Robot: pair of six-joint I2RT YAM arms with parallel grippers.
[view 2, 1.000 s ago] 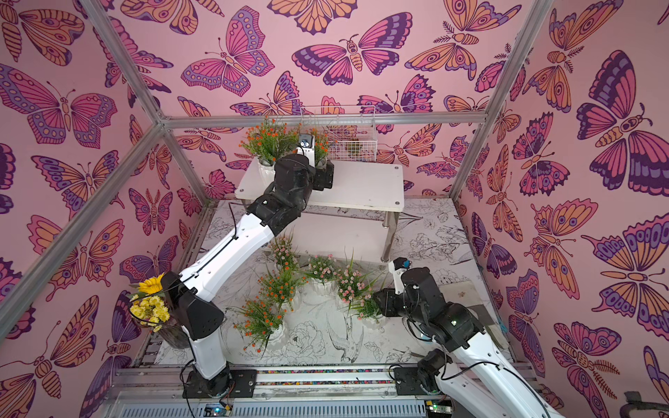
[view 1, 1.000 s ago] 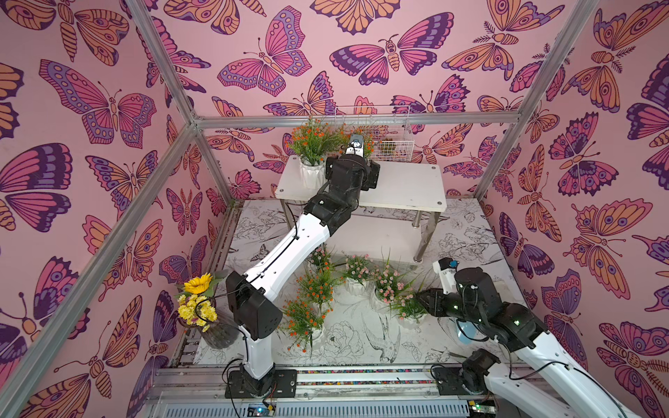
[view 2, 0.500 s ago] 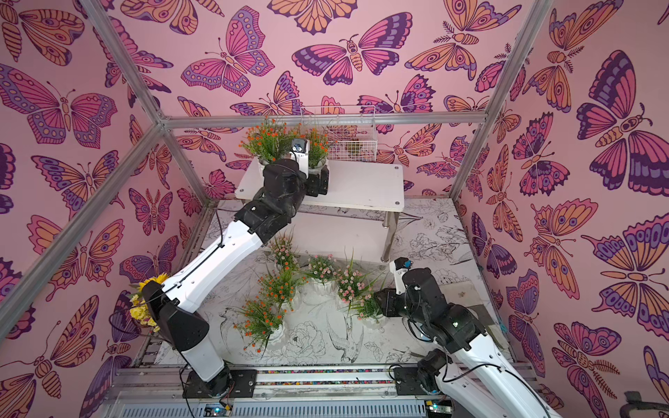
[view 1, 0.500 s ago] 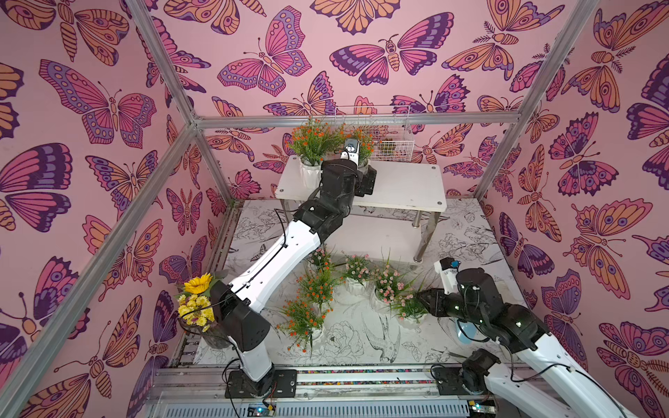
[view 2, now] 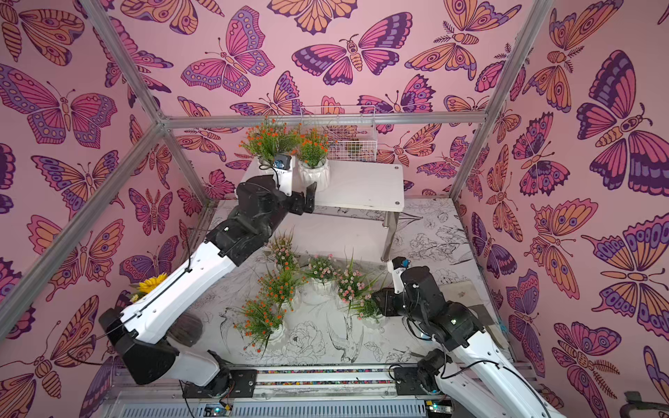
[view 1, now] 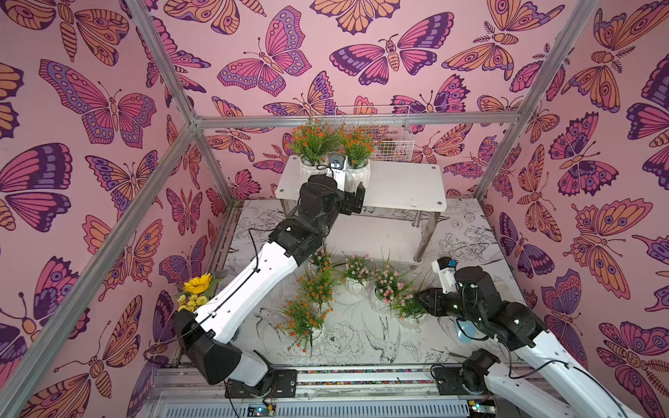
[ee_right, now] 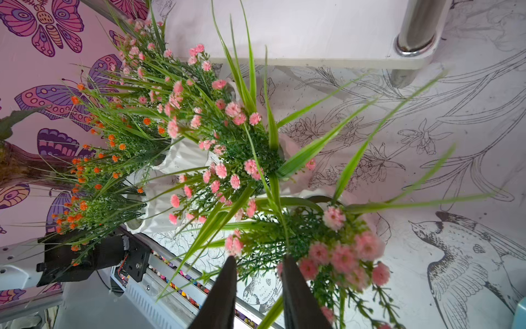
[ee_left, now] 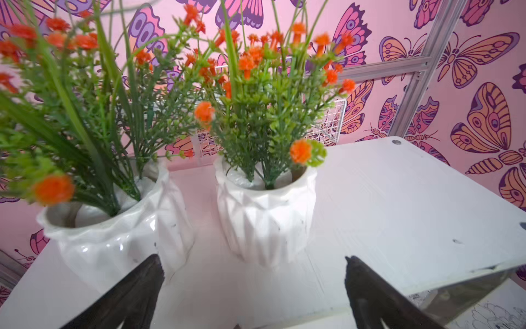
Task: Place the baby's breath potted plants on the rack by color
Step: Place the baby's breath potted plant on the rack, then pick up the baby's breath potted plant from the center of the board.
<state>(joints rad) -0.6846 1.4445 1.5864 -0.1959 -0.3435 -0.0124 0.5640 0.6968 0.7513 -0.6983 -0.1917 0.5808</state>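
L gripper [ee_left: 253, 287], jaws spread & empty, is being drawn back from 2nd orange pot [ee_left: 266, 222], now set beside 1st orange pot [ee_left: 105, 245] on rack [view 1: 405, 188] top board. R gripper [ee_right: 260, 284] is being held narrowly open at pink plant [ee_right: 338, 256]; pink sorting is likely being started next.

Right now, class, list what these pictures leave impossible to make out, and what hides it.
Right wrist view: right gripper tips sit in the pink plant; leaves hide whether stems are gripped.
Both top views: wire basket contents too small.
In a top view, the left arm hides the vase of the sunflower bouquet.
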